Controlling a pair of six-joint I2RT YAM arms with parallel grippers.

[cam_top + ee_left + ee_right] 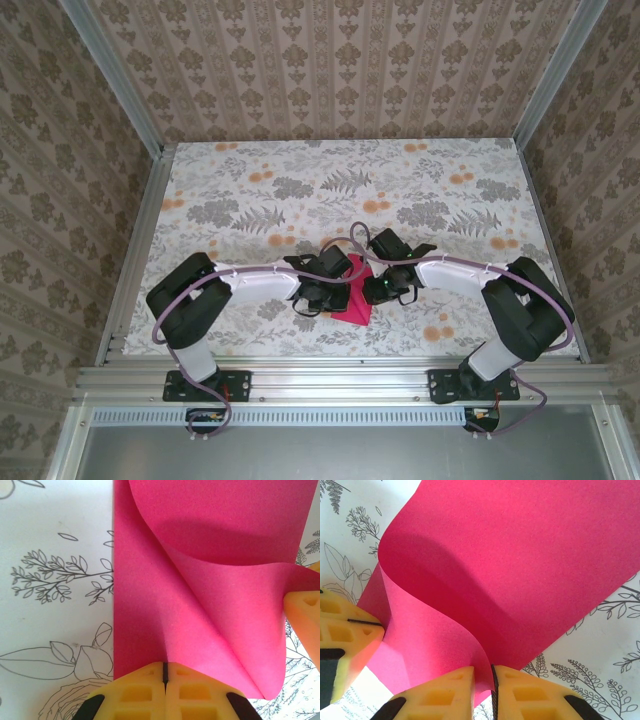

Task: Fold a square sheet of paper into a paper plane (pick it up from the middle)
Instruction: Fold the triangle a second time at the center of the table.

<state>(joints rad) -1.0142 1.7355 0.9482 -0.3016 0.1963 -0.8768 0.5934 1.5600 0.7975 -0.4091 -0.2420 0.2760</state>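
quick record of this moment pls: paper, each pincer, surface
paper: magenta sheet of paper, curled over itself in a loose bend, not pressed flat
left pincer: shut, on top of the sheet
right pincer: partly open around the sheet's edge
surface: floral-print table, sheet near its front edge between the arms

A robot test booth: aluminium framing [340,378], patterned wallpaper panels [330,70] on three sides, floral-covered table [300,190].
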